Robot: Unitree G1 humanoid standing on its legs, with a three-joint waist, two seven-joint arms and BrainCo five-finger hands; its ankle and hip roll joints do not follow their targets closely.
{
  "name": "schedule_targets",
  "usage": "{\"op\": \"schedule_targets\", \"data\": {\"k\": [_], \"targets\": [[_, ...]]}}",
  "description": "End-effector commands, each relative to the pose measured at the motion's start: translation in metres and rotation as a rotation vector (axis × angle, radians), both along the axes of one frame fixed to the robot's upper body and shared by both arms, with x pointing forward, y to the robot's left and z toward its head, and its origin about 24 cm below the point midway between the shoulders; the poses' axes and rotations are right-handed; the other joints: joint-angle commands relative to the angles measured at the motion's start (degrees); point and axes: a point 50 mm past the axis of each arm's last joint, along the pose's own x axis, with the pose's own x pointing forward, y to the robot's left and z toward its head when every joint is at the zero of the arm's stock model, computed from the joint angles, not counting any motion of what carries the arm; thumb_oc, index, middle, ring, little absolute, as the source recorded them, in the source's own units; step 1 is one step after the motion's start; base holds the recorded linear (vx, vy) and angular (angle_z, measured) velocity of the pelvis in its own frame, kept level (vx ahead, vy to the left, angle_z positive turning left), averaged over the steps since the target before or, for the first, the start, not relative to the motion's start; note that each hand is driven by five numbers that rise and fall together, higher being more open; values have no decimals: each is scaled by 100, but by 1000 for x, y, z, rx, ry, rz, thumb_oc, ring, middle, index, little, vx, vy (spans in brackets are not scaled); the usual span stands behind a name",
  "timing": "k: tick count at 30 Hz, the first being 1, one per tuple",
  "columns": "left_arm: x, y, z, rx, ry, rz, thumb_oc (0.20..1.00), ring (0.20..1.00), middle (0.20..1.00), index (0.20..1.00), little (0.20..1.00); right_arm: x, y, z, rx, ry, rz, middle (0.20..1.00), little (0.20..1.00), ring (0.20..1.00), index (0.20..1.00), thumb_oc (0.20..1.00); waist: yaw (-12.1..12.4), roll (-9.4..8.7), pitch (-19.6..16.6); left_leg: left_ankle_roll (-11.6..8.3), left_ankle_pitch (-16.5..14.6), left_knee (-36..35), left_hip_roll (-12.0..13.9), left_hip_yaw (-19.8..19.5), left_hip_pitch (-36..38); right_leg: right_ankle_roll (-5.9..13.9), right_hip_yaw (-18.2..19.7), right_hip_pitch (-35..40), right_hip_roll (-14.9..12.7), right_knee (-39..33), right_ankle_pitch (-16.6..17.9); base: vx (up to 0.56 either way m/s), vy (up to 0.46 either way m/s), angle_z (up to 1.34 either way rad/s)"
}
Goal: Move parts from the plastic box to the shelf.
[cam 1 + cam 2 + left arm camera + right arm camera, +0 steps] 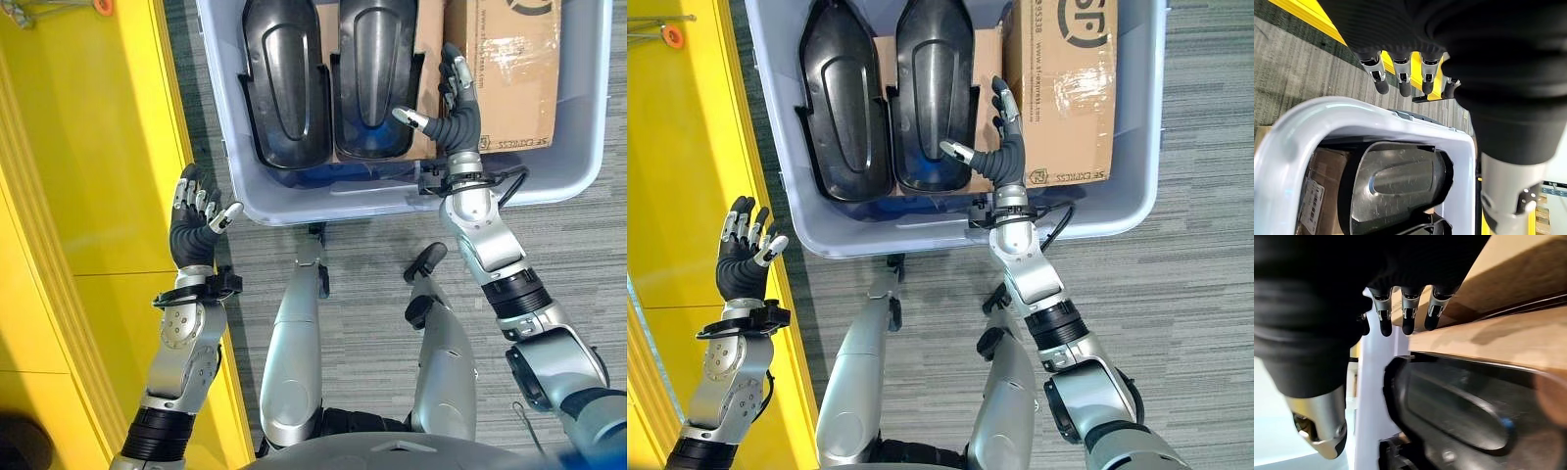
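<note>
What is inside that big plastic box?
Two black parts lie side by side, beside a cardboard box. More cardboard shows beneath them; the bottom of the plastic box is mostly covered.

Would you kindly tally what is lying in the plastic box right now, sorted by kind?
Black moulded parts: 2, one beside the other
Cardboard box: 1
Another cardboard box under the parts: 1
Total: 4 things inside the plastic box

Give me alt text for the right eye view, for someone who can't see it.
The robot's right hand, fingers open, reaches into a pale plastic box beside the nearer of two black moulded parts lying next to a cardboard box. Its left hand hovers open outside the box, over a yellow surface.
</note>
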Motion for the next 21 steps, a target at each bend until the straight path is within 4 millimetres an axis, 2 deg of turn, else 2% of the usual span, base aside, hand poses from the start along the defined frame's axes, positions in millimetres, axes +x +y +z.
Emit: {"op": "schedule_targets", "data": {"k": [1, 21], "targets": [[-13, -9, 25, 28, -124, -50, 1000, 1000, 1000, 1000, 1000, 0, -6, 25, -8, -115, -38, 1000, 1000, 1000, 1000, 1000, 67, 227, -130, -429, -177, -250, 203, -294, 221, 418, 260, -245, -565, 640, -218, 0, 0, 0], [-12, -12, 26, 23, -139, -51, 1000, 1000, 1000, 1000, 1000, 19, -16, 27, -16, -66, -142, 1000, 1000, 1000, 1000, 1000, 177, 247, -130, -404, -202, -160, 148, -419, -332, 444, 205, -628, -564, 671, -214, 5, 6, 2]]}}
